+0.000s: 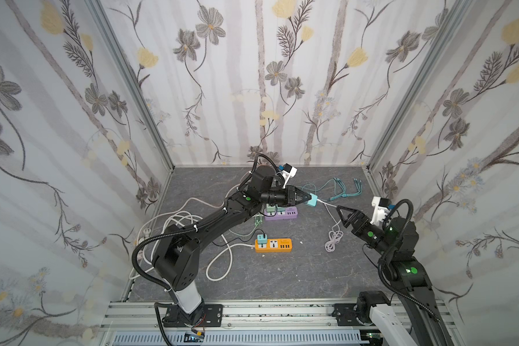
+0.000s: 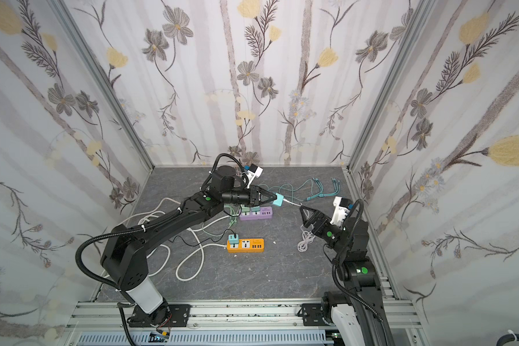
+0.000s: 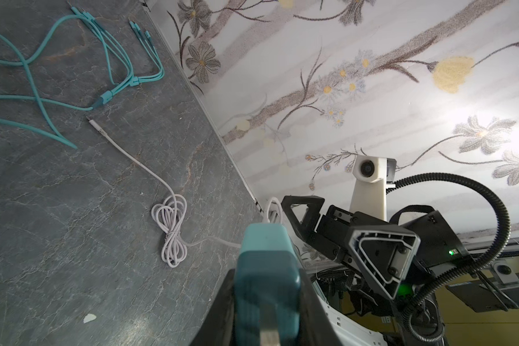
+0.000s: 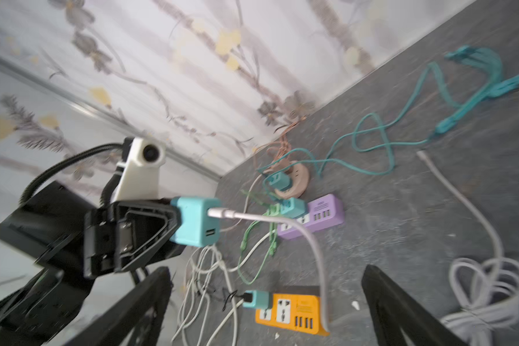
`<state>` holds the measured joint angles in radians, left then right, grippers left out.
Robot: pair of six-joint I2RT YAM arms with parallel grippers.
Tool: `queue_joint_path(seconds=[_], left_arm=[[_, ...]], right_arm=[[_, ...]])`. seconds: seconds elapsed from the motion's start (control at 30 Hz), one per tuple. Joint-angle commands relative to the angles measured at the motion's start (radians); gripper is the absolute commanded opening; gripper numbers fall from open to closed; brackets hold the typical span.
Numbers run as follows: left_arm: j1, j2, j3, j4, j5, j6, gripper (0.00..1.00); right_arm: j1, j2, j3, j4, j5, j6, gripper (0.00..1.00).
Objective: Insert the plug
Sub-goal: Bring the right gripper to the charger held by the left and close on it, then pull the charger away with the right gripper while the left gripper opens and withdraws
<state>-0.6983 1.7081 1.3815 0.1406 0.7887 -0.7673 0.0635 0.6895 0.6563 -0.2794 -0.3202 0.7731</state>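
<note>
The left gripper (image 1: 308,200) is clenching its jaws on the teal cubic plastic plug (image 1: 313,200). The right gripper (image 1: 341,213) is hovering near that plug; its jaws are gaping, released.

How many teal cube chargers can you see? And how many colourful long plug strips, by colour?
teal cube charger: 4
purple plug strip: 1
orange plug strip: 1
Total: 6
</note>
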Motion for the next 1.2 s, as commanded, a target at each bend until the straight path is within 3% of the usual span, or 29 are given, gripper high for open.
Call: queue_joint_path(seconds=[0.0,0.1,0.2,0.33,0.7,1.17], left_arm=[[0.002,-0.011,0.019,-0.015,-0.007,0.024,0.00],[0.000,-0.002,0.032,-0.019,0.015,0.021,0.00],[0.002,0.008,0.048,0.001,0.050,-0.009,0.00],[0.001,0.004,0.065,-0.013,0.069,-0.040,0.00],[0.018,0.011,0.065,0.121,0.220,-0.164,0.00],[0.019,0.011,0.049,0.208,0.259,-0.219,0.00]], right_arm=[[-0.002,-0.073,-0.001,-0.048,0.151,-0.053,0.93],[0.004,-0.012,-0.007,0.158,-0.211,-0.011,0.91],[0.048,0.135,-0.013,0.309,-0.394,0.090,0.86],[0.105,0.282,0.012,0.393,-0.437,0.132,0.84],[0.105,0.445,0.026,0.786,-0.619,0.353,0.80],[0.107,0.514,0.043,1.047,-0.691,0.480,0.48]])
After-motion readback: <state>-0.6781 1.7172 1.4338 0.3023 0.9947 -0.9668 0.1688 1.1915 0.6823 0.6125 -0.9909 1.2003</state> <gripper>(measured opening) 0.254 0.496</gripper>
